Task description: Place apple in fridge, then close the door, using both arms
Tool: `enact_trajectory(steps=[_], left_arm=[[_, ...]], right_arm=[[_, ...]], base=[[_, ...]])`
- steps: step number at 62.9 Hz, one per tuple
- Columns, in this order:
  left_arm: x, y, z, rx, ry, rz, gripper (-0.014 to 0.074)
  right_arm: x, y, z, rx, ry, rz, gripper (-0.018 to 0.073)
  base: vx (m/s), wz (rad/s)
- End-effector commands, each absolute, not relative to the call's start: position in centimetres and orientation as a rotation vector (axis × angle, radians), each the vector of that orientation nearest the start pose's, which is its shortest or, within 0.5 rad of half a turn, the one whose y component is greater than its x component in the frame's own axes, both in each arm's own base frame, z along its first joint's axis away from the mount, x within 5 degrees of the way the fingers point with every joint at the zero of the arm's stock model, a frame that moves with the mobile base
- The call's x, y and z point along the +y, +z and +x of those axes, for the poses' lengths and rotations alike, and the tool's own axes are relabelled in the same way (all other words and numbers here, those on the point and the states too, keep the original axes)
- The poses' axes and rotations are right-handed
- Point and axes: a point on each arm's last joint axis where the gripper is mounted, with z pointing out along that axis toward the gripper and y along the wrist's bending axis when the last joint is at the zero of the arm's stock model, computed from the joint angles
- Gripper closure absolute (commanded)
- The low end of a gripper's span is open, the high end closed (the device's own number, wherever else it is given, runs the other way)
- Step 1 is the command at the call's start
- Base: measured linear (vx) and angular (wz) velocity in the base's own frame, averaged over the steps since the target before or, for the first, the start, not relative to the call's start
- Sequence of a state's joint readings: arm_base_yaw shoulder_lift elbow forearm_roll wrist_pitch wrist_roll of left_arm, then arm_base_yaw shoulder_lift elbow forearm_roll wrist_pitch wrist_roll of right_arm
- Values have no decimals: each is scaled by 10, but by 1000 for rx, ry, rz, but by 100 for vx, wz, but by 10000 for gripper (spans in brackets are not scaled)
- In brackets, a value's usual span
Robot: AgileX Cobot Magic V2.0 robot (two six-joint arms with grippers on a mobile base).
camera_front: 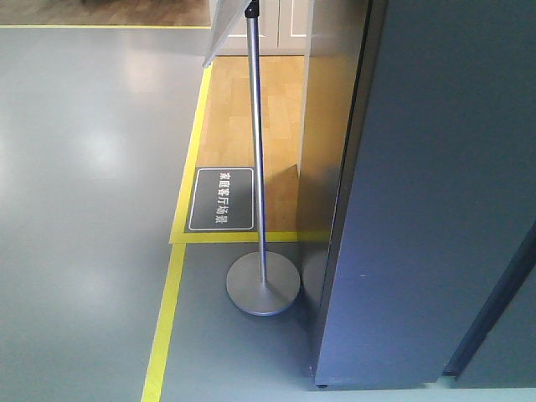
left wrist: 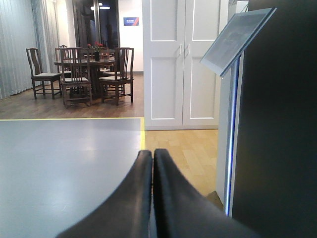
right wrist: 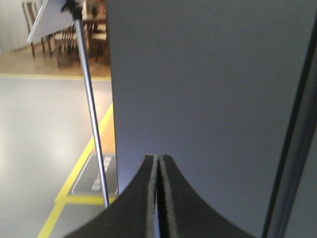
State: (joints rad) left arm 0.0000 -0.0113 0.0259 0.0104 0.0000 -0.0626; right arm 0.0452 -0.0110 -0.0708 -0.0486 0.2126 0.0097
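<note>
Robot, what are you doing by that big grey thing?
Nothing is being held right now. Both tools are shut and empty: the left tool points across the floor toward a white cupboard, and the right tool sits close to the fridge's dark grey outside. No apple shows in any view, and the fridge's inside can't be seen. A sign stand is next to the fridge.

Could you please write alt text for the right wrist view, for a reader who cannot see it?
The shut right gripper points at the fridge's plain dark grey face, very close. To the left, a tilted sign stand rises from a grey floor edged with yellow tape.
</note>
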Motion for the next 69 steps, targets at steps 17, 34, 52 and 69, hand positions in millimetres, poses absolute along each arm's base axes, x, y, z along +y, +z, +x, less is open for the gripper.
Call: enact_trajectory(steps=[17, 34, 52, 69], left_arm=[[0, 206, 55, 1427, -57, -49, 603], [0, 206, 55, 1427, -57, -49, 603], [0, 206, 55, 1427, -57, -49, 603], [0, 206, 55, 1427, -57, -49, 603]], right_arm=[[2, 203, 56, 1467, 37, -17, 563], [2, 197, 56, 1536, 36, -19, 563], [2, 197, 56, 1534, 32, -23, 563], [2, 197, 56, 1534, 32, -23, 563]], base=[[0, 0], [0, 0], [0, 0], [0, 0]])
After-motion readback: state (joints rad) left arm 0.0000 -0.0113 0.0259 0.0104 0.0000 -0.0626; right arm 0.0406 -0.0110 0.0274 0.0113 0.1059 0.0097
